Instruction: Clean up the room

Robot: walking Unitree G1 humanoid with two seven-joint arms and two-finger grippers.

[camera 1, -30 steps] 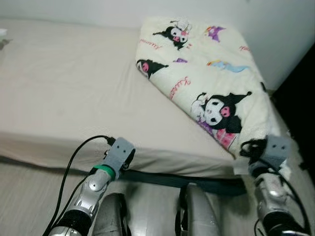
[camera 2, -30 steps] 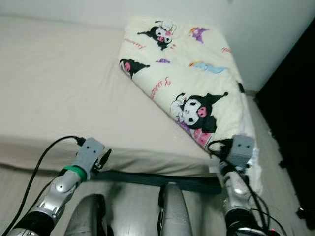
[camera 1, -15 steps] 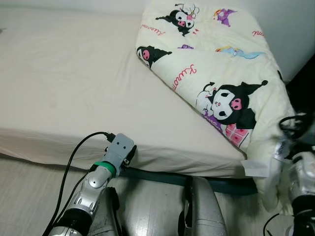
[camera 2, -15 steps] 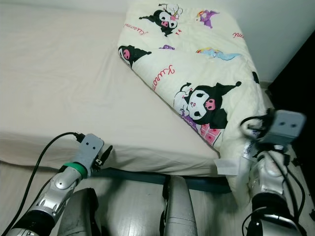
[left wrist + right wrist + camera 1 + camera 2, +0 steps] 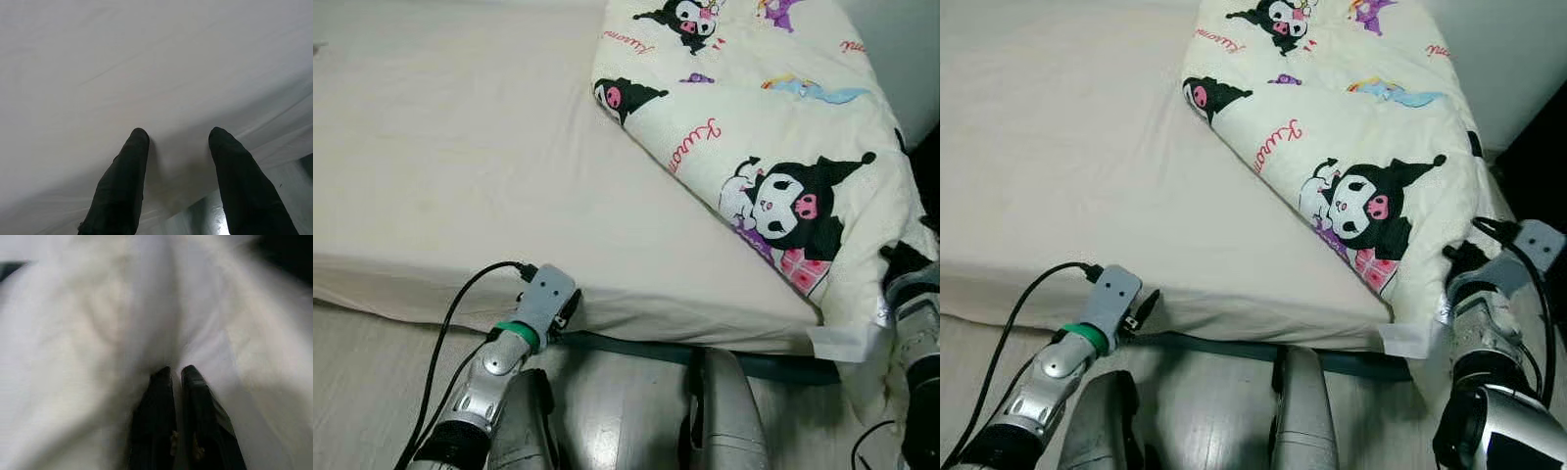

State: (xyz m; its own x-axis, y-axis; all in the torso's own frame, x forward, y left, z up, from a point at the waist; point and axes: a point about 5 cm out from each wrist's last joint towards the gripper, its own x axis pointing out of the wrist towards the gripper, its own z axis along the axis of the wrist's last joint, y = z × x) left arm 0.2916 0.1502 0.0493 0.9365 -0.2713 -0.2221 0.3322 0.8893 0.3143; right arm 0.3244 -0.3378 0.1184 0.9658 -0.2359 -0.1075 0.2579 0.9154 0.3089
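Head views: soft, even indoor light, no glare; bed sheet w/ mild noise, blanket print fairly sharp. Dark, unlit area right of blanket. Faint shadow under mattress edge. Left wrist view: dim, grey, low contrast; fingers sharp. Right wrist view: heavy blur, washed-out white fabric around black fingers, dark corners.

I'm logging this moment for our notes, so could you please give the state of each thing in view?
Blanket: folded over, its corner hanging off the bed edge.
Bed sheet: flat, bare, lightly creased.
Left gripper: open, fingertips at the sheet's edge.
Right gripper: shut on the blanket's hanging corner.
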